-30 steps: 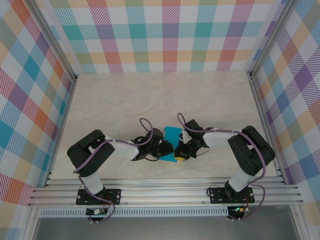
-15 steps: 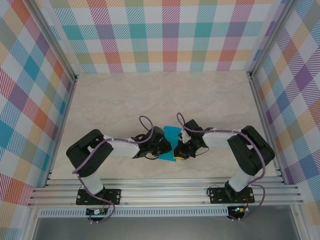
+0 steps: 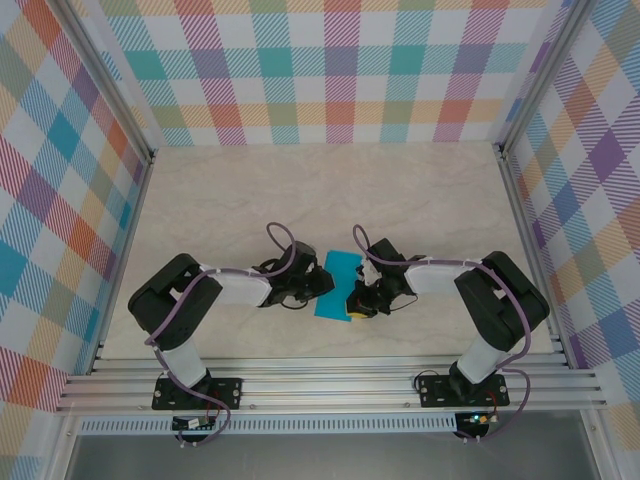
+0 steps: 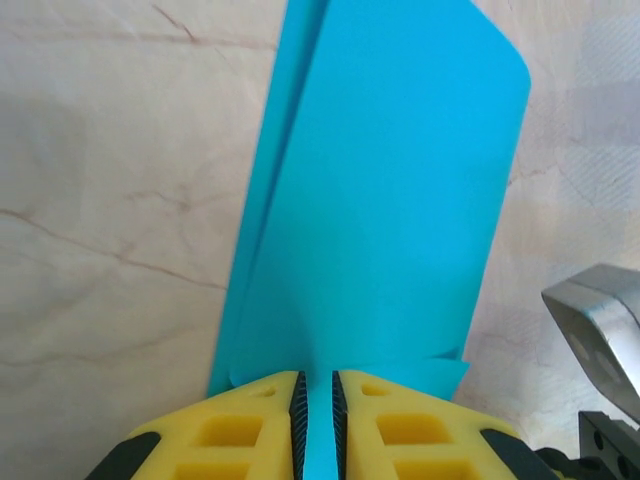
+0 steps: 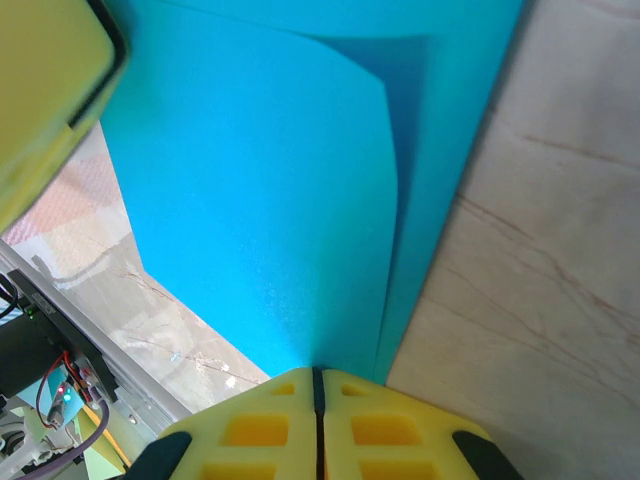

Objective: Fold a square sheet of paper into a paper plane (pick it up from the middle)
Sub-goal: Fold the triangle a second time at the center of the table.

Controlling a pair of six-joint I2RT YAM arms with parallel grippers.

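You're looking at a robot lab cell: aluminium frame rails (image 3: 330, 385), checked walls (image 3: 330, 70), a marble-look table (image 3: 330, 190).

No writing, label or number can be read

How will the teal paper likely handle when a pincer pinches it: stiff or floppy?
Probably floppy: the sheet of paper lies folded and nearly flat under the left pincer and the right pincer. Likely very light, since it is only a thin sheet. It may crease or tear if a pincer pulls hard on it.
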